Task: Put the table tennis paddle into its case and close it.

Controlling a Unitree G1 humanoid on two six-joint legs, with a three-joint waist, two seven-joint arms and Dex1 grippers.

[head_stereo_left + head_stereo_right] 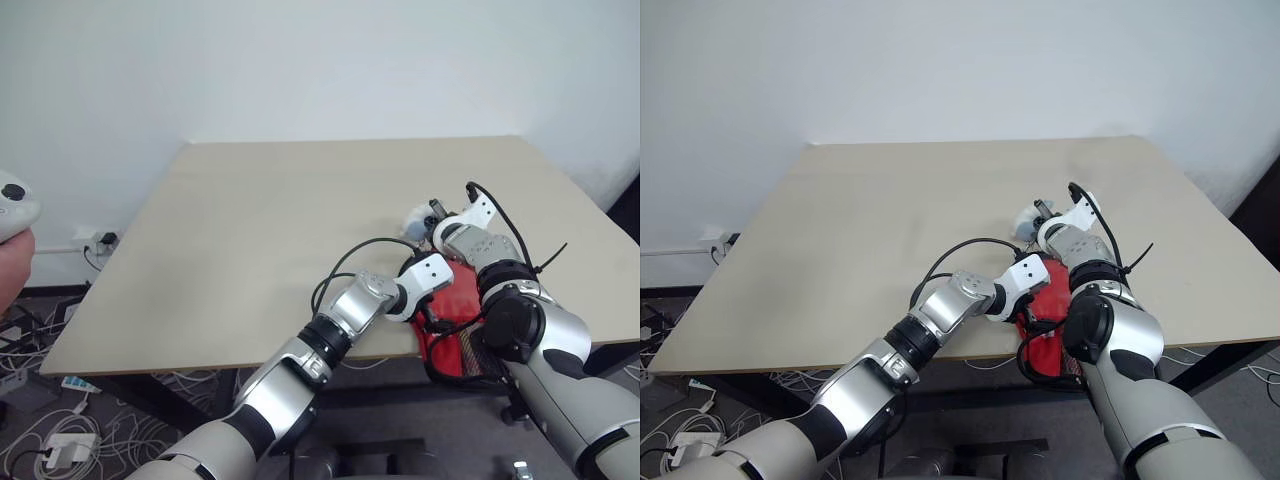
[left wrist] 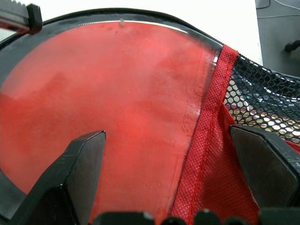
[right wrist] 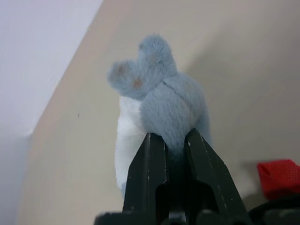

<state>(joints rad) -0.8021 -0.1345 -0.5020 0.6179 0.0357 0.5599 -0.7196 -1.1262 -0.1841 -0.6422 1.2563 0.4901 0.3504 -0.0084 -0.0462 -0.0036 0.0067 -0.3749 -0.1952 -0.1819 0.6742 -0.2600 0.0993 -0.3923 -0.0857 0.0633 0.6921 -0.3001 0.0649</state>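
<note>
Beige table [image 1: 250,230], paddle [image 2: 103,89] in case [image 2: 206,187] between spread left gripper [image 2: 173,164] fingers.

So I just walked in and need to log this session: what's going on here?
A two-armed humanoid robot works at the near edge of a beige table. Its left hand, fingers wide open, hovers close over the round red rubber paddle lying in the soft red fabric case with black mesh. Its right hand is shut on a small blue-and-white plush toy, held over the table beside the case. The case isn't closed yet.
</note>
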